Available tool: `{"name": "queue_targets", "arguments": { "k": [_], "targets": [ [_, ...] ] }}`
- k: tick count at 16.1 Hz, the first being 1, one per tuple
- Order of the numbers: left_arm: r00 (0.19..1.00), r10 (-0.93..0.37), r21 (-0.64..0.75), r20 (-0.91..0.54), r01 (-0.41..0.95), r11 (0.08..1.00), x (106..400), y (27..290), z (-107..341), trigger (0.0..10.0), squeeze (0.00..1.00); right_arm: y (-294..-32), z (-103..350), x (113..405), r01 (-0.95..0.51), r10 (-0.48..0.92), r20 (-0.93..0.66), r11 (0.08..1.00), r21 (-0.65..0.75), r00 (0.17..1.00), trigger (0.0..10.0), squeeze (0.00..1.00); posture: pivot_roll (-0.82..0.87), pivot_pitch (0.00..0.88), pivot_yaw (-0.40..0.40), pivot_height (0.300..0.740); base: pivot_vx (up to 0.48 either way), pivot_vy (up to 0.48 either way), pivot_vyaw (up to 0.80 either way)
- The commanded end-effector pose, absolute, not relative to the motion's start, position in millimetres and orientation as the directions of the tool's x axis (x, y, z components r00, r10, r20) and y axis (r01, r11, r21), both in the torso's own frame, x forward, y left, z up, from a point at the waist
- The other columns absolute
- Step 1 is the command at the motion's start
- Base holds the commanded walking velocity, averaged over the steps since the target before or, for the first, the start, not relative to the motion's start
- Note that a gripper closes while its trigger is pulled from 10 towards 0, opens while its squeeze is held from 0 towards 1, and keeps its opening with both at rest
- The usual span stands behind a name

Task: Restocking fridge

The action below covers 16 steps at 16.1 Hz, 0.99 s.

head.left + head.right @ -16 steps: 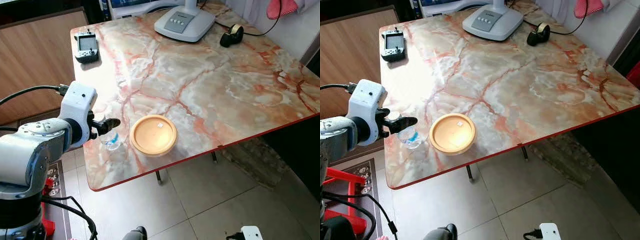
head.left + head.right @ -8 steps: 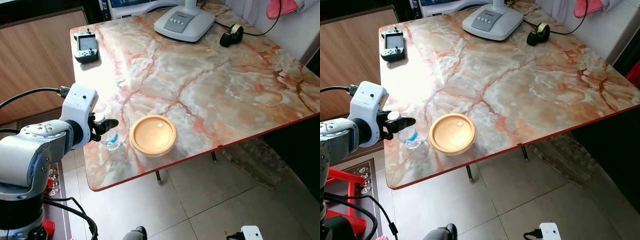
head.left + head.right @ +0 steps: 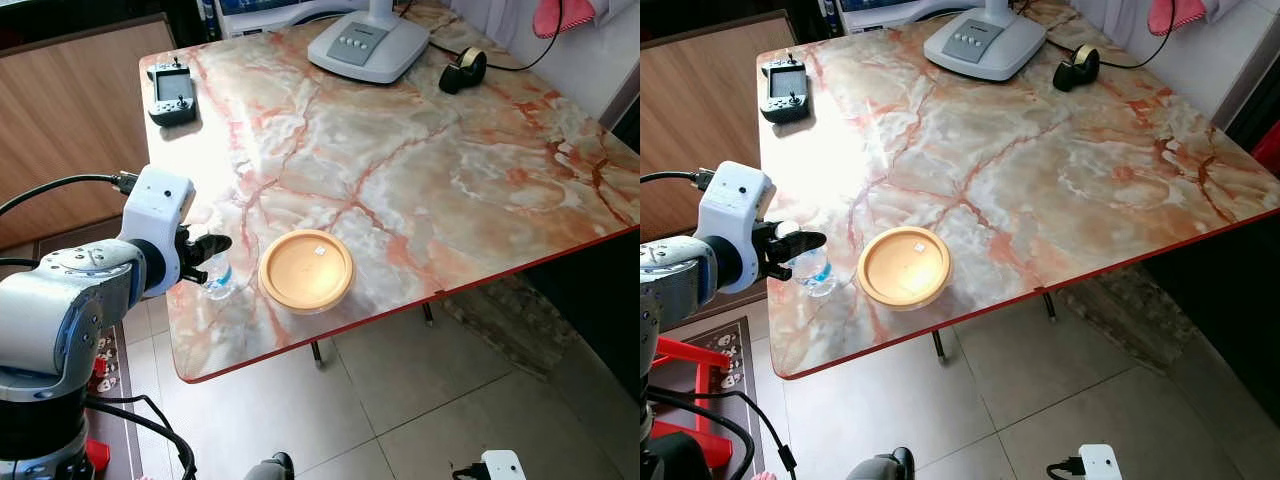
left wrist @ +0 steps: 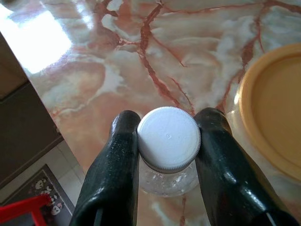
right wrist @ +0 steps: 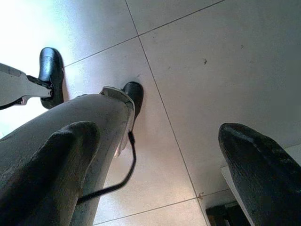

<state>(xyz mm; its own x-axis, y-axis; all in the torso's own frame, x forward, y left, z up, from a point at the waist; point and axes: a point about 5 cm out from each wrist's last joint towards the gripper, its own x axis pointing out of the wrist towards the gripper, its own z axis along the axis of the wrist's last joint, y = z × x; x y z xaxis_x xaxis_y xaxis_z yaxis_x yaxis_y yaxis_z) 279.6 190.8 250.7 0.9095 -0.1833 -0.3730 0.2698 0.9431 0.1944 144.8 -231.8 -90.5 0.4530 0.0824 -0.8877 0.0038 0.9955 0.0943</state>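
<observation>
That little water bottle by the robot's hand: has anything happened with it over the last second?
The left gripper has drawn back toward the table's edge and now sits clamped on the water bottle at its white cap, the bottle shifting slightly with it. The yellow lid, the handheld device and the marble table stayed put.

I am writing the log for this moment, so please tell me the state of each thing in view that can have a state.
water bottle: upright, white cap on, near the table edge
left gripper: shut on the bottle's neck
right gripper: open, hanging over the floor
round yellow container: lid on, beside the bottle
tape dispenser: standing at the far side
</observation>
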Motion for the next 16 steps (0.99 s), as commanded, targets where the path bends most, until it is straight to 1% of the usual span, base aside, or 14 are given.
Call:
{"name": "queue_targets", "arguments": {
  "k": [1,3,4,5,6,7,8,9,11,12,13,14,15,16],
  "targets": [
    [0.922,-0.114,0.215,-0.371,0.205,0.955,281,202,249,0.0,0.00,-234,-94,135,0.012,0.081,-0.904,0.995,0.095,0.421,10.0,0.00,0.27,0.197,-0.001,0.740,0.000,0.000,0.00],
    [0.938,-0.069,0.227,-0.340,0.153,0.962,283,209,252,0.0,0.00,-234,-94,135,0.012,0.082,-0.904,0.995,0.095,0.420,10.0,0.00,0.27,0.197,-0.001,0.740,0.000,0.000,0.00],
    [0.953,-0.013,0.231,-0.301,0.087,0.969,286,218,257,0.0,0.00,-233,-94,135,0.012,0.082,-0.904,0.995,0.096,0.421,10.0,0.00,0.27,0.198,-0.002,0.740,0.000,0.000,0.00],
    [0.959,0.063,0.234,-0.276,0.003,0.972,287,233,260,0.0,0.00,-233,-94,135,0.013,0.082,-0.903,0.995,0.096,0.421,10.0,0.00,0.27,0.198,-0.002,0.740,0.000,0.000,0.00],
    [0.953,0.211,0.246,-0.216,-0.156,0.957,286,263,265,0.0,0.00,-233,-94,135,0.014,0.082,-0.903,0.995,0.097,0.421,10.0,0.00,0.27,0.199,-0.002,0.740,0.000,0.000,0.00],
    [0.946,0.263,0.246,-0.188,-0.214,0.946,284,274,266,0.0,0.00,-233,-94,135,0.013,0.082,-0.904,0.995,0.096,0.420,10.0,0.00,0.28,0.200,-0.003,0.740,0.000,0.000,0.00],
    [0.942,0.287,0.240,-0.175,-0.242,0.940,283,280,265,0.0,0.00,-233,-94,135,0.012,0.082,-0.904,0.995,0.096,0.420,10.0,0.00,0.28,0.200,-0.003,0.740,0.000,0.000,0.00],
    [0.914,0.367,0.230,-0.172,-0.325,0.917,277,301,248,10.0,0.00,-234,-94,134,0.012,0.083,-0.904,0.995,0.097,0.419,10.0,0.00,0.28,0.202,-0.003,0.740,0.000,0.000,0.00],
    [0.893,0.400,0.208,-0.207,-0.359,0.910,269,314,218,10.0,0.00,-234,-94,134,0.016,0.080,-0.904,0.995,0.096,0.421,10.0,0.00,0.27,0.203,-0.005,0.740,0.000,0.000,0.00],
    [0.883,0.413,0.215,-0.222,-0.369,0.904,264,318,197,10.0,0.00,-235,-94,134,0.020,0.076,-0.904,0.995,0.093,0.421,10.0,0.00,0.27,0.202,-0.005,0.740,0.000,0.000,0.00],
    [0.858,0.445,0.236,-0.257,-0.391,0.890,252,324,162,10.0,0.00,-236,-94,134,0.029,0.062,-0.903,0.996,0.083,0.424,10.0,0.00,0.27,0.203,-0.006,0.740,0.000,0.000,0.00],
    [0.842,0.462,0.246,-0.279,-0.402,0.882,246,326,145,10.0,0.00,-236,-94,134,0.035,0.058,-0.903,0.996,0.080,0.425,10.0,0.00,0.27,0.202,-0.006,0.740,0.000,0.000,0.00],
    [0.835,0.454,0.257,-0.311,-0.386,0.886,240,325,126,10.0,0.00,-236,-94,134,0.035,0.058,-0.904,0.996,0.081,0.424,10.0,0.00,0.26,0.201,-0.005,0.740,0.000,0.000,0.00],
    [0.825,0.431,0.290,-0.366,-0.339,0.895,231,319,97,10.0,0.00,-236,-94,133,0.038,0.057,-0.903,0.996,0.081,0.425,10.0,0.00,0.26,0.199,-0.003,0.740,0.000,0.000,0.00]
  ]
}}
